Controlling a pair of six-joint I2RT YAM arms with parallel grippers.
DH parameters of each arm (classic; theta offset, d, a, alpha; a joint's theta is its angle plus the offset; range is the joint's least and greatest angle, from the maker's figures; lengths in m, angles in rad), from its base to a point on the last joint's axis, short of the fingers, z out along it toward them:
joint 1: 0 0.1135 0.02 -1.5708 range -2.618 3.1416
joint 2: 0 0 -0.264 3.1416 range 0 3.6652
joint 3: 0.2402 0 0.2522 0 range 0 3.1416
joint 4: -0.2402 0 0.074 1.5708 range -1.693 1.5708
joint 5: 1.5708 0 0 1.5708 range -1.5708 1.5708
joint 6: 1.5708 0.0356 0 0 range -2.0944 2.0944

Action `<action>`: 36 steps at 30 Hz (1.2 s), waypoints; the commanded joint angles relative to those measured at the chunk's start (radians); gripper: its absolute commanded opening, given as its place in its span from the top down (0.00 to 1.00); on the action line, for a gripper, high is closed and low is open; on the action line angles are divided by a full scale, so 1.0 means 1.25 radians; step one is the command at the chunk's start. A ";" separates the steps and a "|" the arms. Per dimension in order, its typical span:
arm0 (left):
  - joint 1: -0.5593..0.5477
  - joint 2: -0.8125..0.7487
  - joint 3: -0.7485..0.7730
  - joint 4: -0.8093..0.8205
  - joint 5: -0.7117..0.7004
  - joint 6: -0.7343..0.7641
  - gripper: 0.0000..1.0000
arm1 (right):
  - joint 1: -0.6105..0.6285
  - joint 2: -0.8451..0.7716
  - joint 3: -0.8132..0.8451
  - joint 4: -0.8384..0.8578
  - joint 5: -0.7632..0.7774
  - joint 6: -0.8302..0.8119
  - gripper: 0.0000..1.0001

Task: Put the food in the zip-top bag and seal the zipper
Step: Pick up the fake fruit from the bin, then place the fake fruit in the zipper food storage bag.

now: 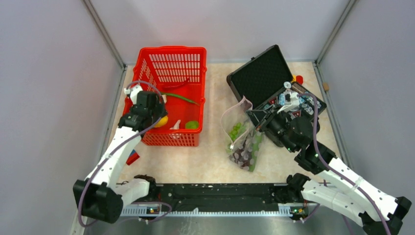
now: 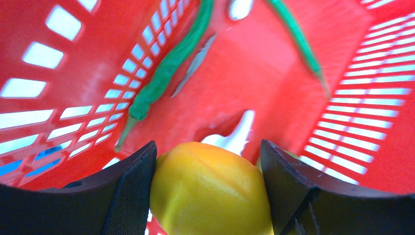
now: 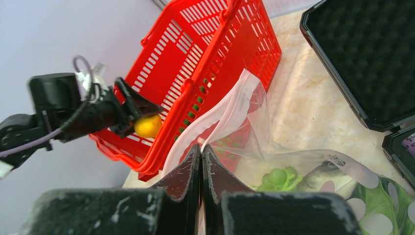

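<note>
**Food, bag and zipper**

Clear dotted zip-top bag lies beside the red basket, its mouth raised and its pink zipper unsealed. It holds green grapes and purple grapes. The lemon is lifted. The lime and a long chili pepper remain in the basket.

Yellow lemon fills your view, and the fingers of your left hand are black. The slatted basket is bright red, the long chili peppers green. Your zip-top bag is clear with pale round dots and a pale pink zipper. Green grapes and dark purple grapes show through it. The surface is beige and marbled, the case black.
</note>
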 commanded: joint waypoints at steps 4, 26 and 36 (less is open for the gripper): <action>-0.001 -0.143 0.061 0.104 0.159 0.080 0.60 | 0.003 0.011 0.032 0.065 -0.019 0.014 1.00; -0.283 -0.101 0.190 0.267 0.313 0.148 0.58 | 0.002 0.036 0.035 0.098 -0.047 0.024 1.00; -0.469 0.001 0.237 0.341 0.156 0.180 0.58 | 0.002 0.029 0.037 0.093 -0.048 0.024 1.00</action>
